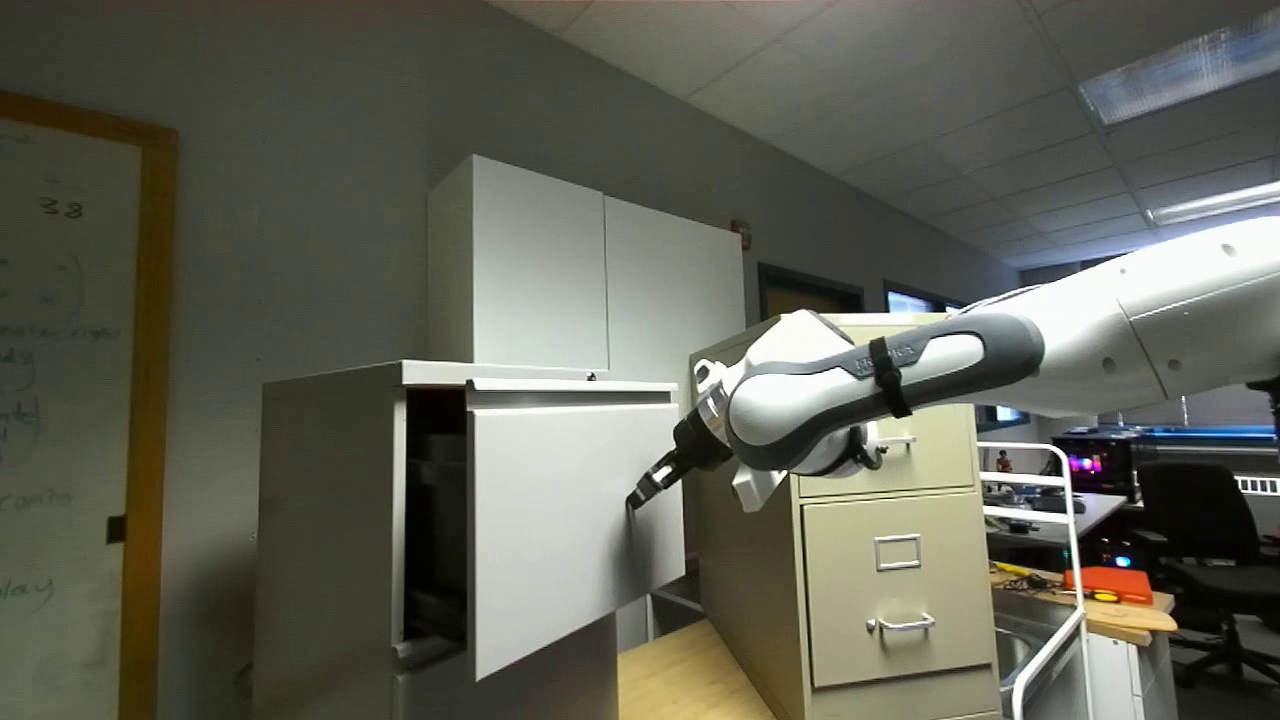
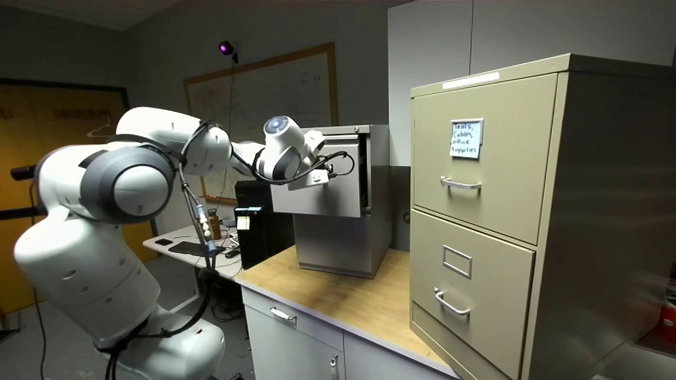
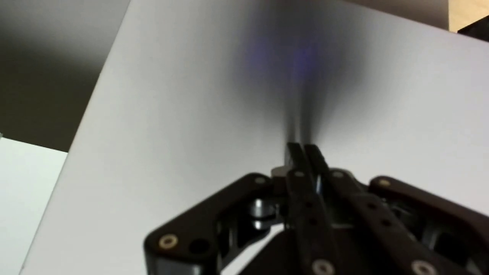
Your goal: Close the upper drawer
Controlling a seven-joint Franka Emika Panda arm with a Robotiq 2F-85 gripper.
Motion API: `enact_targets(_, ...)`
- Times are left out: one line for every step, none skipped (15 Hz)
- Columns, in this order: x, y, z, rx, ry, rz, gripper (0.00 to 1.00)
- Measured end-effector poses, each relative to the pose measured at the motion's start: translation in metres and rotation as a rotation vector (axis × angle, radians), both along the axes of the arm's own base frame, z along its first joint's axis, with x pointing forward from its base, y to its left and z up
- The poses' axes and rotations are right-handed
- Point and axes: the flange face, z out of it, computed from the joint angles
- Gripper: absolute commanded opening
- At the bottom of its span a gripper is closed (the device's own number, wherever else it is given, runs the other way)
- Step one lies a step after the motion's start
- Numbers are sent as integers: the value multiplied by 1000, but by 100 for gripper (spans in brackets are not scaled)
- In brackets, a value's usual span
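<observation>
The upper drawer (image 1: 550, 510) stands partly open, pulled out of the light-grey cabinet (image 1: 325, 530). Its flat whitish front also shows in another exterior view (image 2: 348, 198), and its dark interior shows at the side gap. In the wrist view the drawer front (image 3: 172, 114) fills most of the picture. My gripper (image 1: 633, 501) is shut and empty, its fingertips pointing at the front panel, right of its middle in that view. In the wrist view the closed fingertips (image 3: 303, 145) meet their blurred reflection on the panel, at or very near contact. The fingers are hidden behind the wrist in an exterior view (image 2: 317, 177).
A beige filing cabinet (image 1: 900, 590) stands beside the grey cabinet, close to the arm. Both stand on a wooden counter (image 2: 327, 295). A white two-door box cabinet (image 1: 540, 270) is behind. A white rail frame (image 1: 1060, 600) and a desk (image 2: 185, 237) stand farther off.
</observation>
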Motion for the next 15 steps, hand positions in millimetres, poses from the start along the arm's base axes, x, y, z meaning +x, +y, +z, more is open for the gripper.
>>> enact_targets(7,4,2,0,-1,-2,6)
enact_targets(15,8,3,0,-1,-4,6)
enact_targets(22,11,4,2,-1,-6,6)
enact_targets(30,14,5,3,-1,-9,6)
enact_targets(38,17,5,3,-1,-12,6)
enact_targets(45,19,5,4,-1,-16,6)
enact_targets(53,21,5,6,0,-20,6)
enact_targets(60,24,5,7,0,-23,6)
enact_targets(67,27,5,9,1,-25,6)
enact_targets(74,31,5,11,1,-27,6)
enact_targets(81,35,5,13,1,-29,6)
enact_targets(87,40,5,16,1,-31,6)
enact_targets(94,44,6,18,1,-33,6)
enact_targets(100,48,6,20,1,-35,6)
enact_targets(106,52,7,21,1,-38,6)
